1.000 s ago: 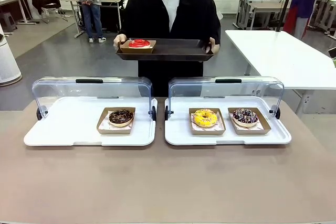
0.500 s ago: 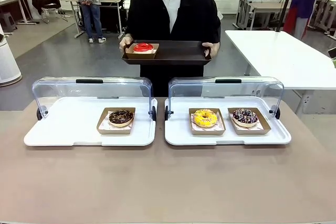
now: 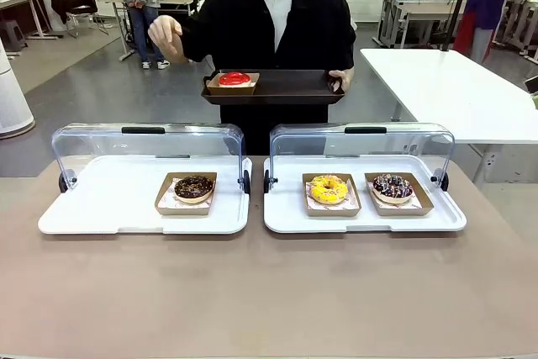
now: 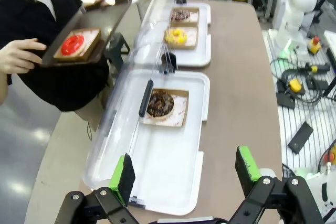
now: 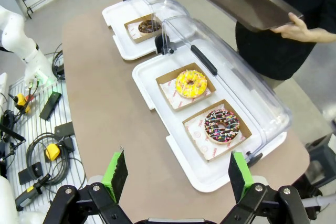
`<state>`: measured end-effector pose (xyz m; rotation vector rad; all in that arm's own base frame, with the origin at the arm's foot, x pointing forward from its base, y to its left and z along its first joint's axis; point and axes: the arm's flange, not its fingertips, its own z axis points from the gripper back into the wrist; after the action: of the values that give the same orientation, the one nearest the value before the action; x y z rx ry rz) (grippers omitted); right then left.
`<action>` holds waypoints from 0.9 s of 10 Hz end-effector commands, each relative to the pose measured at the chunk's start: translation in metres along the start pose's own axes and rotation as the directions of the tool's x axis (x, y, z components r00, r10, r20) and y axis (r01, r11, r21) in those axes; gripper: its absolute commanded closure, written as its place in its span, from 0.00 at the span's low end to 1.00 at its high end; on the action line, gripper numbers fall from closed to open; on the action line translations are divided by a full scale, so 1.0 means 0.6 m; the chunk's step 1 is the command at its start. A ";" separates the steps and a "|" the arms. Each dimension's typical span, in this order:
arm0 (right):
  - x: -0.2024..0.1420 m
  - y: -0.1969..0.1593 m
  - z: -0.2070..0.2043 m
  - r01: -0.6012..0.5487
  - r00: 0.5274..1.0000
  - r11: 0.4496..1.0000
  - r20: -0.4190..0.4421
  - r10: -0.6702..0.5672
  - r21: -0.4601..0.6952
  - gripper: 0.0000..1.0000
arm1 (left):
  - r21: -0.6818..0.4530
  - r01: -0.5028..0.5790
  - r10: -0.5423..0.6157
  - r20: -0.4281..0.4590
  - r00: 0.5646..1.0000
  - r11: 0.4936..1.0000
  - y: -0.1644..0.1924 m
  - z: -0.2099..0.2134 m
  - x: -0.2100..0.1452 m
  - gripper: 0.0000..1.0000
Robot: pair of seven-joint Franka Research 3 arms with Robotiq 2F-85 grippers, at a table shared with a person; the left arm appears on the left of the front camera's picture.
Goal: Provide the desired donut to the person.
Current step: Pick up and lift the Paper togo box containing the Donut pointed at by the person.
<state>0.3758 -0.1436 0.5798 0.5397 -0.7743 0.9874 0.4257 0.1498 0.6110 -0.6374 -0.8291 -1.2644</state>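
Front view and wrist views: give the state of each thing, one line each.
left cover, swung open.
right cover, swung open.
left gripper, open, empty.
right gripper, open, empty.
brown tray, held up one-handed, carrying red donut.
free hand, raised.

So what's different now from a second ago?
One hand let go of the dark tray and rose up; the other hand holds it alone. The tray slid a little to picture right. The red donut stayed on it; the chocolate donut, yellow donut and sprinkled donut did not move.
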 end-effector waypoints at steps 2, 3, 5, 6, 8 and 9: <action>0.002 -0.004 0.000 -0.016 0.999 1.000 0.034 0.016 0.008 0.00 | -0.050 0.005 -0.002 0.060 0.998 0.999 0.000 -0.004 -0.008 0.00; 0.002 -0.004 0.000 -0.016 0.999 1.000 0.034 0.016 0.008 0.00 | -0.059 -0.004 0.008 0.060 0.998 0.998 -0.002 0.000 -0.009 0.00; 0.002 -0.004 0.000 -0.016 0.999 1.000 0.034 0.016 0.008 0.00 | -0.047 -0.020 0.022 0.046 0.999 0.999 -0.002 -0.006 -0.009 0.00; 0.002 -0.004 0.000 -0.016 0.999 1.000 0.034 0.016 0.008 0.00 | -0.047 -0.020 0.022 0.046 0.999 0.999 -0.002 -0.006 -0.009 0.00; 0.002 -0.004 0.000 -0.016 0.999 1.000 0.034 0.016 0.008 0.00 | -0.047 -0.020 0.022 0.046 0.999 0.999 -0.002 -0.006 -0.009 0.00; 0.002 -0.004 0.000 -0.016 0.999 1.000 0.034 0.016 0.008 0.00 | -0.047 -0.020 0.022 0.046 0.999 0.999 -0.002 -0.006 -0.009 0.00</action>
<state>0.3758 -0.1437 0.5798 0.5396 -0.7743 0.9876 0.4235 0.1502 0.6037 -0.7212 -0.8221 -1.2571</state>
